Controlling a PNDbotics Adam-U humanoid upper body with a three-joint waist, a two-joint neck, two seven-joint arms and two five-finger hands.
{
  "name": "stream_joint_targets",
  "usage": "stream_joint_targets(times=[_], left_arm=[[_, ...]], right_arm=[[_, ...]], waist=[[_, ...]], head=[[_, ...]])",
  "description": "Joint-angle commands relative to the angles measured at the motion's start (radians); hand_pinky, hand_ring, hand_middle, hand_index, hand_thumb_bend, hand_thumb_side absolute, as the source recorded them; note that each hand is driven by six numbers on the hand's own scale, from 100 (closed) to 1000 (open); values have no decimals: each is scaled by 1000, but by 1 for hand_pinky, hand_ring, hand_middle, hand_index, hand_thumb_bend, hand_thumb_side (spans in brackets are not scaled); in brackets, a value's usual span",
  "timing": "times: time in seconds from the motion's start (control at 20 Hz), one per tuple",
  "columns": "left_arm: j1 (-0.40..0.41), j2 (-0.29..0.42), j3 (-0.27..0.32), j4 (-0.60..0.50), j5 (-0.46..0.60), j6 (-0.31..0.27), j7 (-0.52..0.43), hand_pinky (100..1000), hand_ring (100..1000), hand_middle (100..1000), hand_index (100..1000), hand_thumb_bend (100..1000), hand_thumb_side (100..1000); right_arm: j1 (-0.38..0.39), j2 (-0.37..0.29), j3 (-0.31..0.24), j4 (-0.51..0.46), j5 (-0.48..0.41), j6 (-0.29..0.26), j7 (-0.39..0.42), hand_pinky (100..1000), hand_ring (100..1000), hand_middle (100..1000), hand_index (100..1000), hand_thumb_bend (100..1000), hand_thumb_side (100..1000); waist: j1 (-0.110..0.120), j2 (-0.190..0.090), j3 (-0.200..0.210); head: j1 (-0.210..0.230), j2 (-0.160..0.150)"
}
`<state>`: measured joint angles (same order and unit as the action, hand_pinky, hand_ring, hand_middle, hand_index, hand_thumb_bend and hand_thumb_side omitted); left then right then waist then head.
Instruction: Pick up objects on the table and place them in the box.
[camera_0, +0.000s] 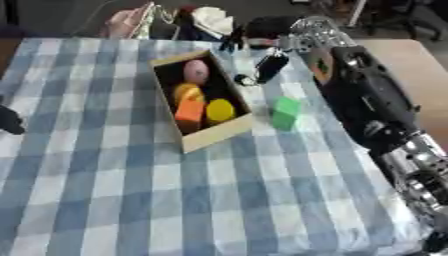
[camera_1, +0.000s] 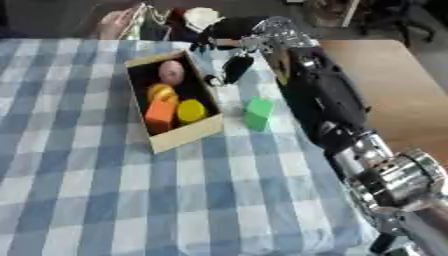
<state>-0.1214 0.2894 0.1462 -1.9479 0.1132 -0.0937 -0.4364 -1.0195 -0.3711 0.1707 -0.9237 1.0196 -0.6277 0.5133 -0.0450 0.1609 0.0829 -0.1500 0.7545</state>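
Box (camera_0: 214, 134): open-topped, on the checked desk (camera_0: 131, 200); long axis runs near-right to far-left; holds a pink piece, orange pieces and a yellow piece.
Green block (camera_0: 285, 113): upright on the desk, just right of the box, not yet boxed.
Right robot hand (camera_1: 234, 67): at the far end of the box, apparently over it; fingers hang down; spread or pinching, cannot tell.
Left robot hand (camera_0: 9, 121): only a dark part shows at the left edge; state cannot be told.

Your right hand (camera_0: 262, 67) hangs beyond the open cardboard box (camera_0: 219, 132); a green block (camera_0: 285, 113) stands just right of it.
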Motion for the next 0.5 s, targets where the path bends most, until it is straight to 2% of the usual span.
stream_joint_targets(times=[0.05,0.25,0.5], left_arm=[[-2,12,10,-12,-6,2,2,776,589,601,793,100,605],[-3,14,11,-12,-7,2,3,776,590,602,793,100,606],[-4,15,11,-12,-9,2,3,776,590,602,793,100,605]], right_arm=[[25,-95,15,-121,-95,0,56,818,807,853,954,309,585],[100,-149,27,-221,-145,34,118,826,823,892,969,350,644],[165,-169,44,-254,-141,57,160,828,833,904,976,371,683]], waist=[[-2,-29,-2],[-4,-28,-4],[-6,-26,-3]], head=[[7,-10],[7,-12],[2,-16]])
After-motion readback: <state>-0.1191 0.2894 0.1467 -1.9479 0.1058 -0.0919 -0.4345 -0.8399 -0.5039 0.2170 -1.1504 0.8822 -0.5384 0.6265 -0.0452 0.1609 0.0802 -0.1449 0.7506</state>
